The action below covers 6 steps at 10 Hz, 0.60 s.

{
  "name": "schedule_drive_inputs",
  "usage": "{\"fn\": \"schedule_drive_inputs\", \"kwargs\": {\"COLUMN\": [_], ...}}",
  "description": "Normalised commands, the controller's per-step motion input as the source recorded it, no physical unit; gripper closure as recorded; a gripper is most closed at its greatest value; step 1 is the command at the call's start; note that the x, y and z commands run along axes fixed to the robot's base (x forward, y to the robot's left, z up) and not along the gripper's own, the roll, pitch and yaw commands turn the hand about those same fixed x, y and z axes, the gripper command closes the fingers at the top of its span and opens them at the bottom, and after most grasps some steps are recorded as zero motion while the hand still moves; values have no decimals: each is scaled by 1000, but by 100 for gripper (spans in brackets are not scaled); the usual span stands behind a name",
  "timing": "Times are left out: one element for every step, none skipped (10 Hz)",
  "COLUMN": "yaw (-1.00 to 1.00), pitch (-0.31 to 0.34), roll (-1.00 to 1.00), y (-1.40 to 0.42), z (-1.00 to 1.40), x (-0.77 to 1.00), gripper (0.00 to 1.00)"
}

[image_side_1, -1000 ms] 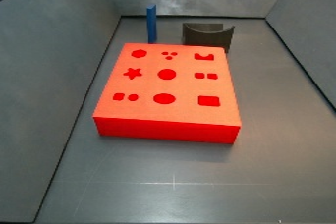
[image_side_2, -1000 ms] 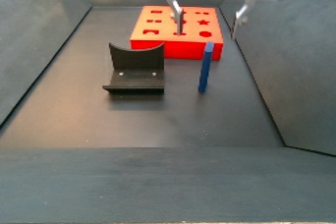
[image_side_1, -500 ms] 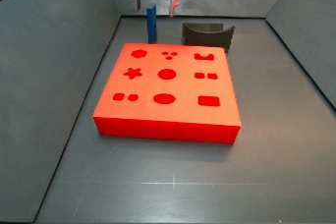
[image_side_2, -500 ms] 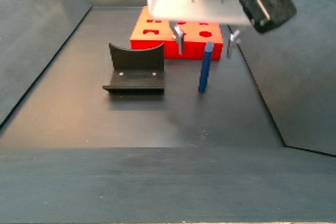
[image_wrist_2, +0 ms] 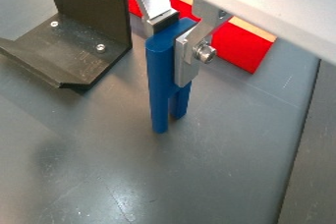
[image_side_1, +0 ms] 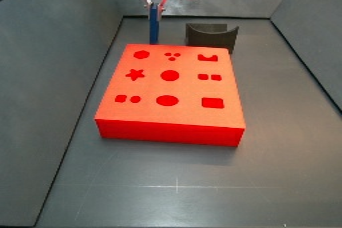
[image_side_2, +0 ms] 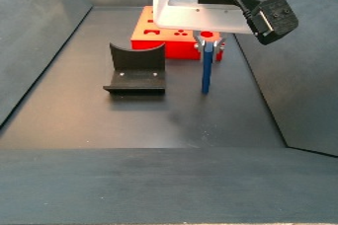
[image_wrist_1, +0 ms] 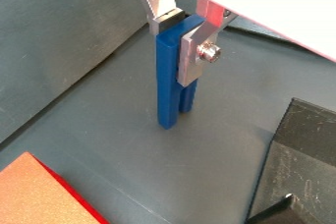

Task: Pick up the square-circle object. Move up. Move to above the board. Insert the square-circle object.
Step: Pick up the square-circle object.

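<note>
Blue, upright on the floor, the square-circle object (image_wrist_1: 172, 76) is bracketed at its top between the narrowly parted fingers of the gripper (image_wrist_1: 187, 33).

There was one slim blue peg (image_side_2: 205, 71), one flat red board with cut-outs (image_side_1: 171, 92), one dark L-shaped fixture (image_side_2: 134, 69), and one silver-fingered gripper (image_wrist_1: 186, 33) over the peg.

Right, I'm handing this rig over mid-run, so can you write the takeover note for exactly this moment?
End effector: down over the top of the blue peg, one finger on each side; whether the pads are pressing it cannot be told.
Blue peg: upright on the floor beside the dark fixture, just off the red board.
Done: approach to the peg.
Left: confirm the grasp, lift, move above the board, insert. No hole on the board is filled.
</note>
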Motion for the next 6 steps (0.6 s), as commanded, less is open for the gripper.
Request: {"fn": "schedule_drive_inputs", "kwargs": {"yaw": [0, 0, 0, 0, 0, 0], "pitch": [0, 0, 0, 0, 0, 0], "roll": [0, 0, 0, 0, 0, 0], "y": [0, 0, 0, 0, 0, 0], "z": [0, 0, 0, 0, 0, 0], "x": [0, 0, 0, 0, 0, 0], "gripper": [100, 100, 100, 100, 100, 100]}}
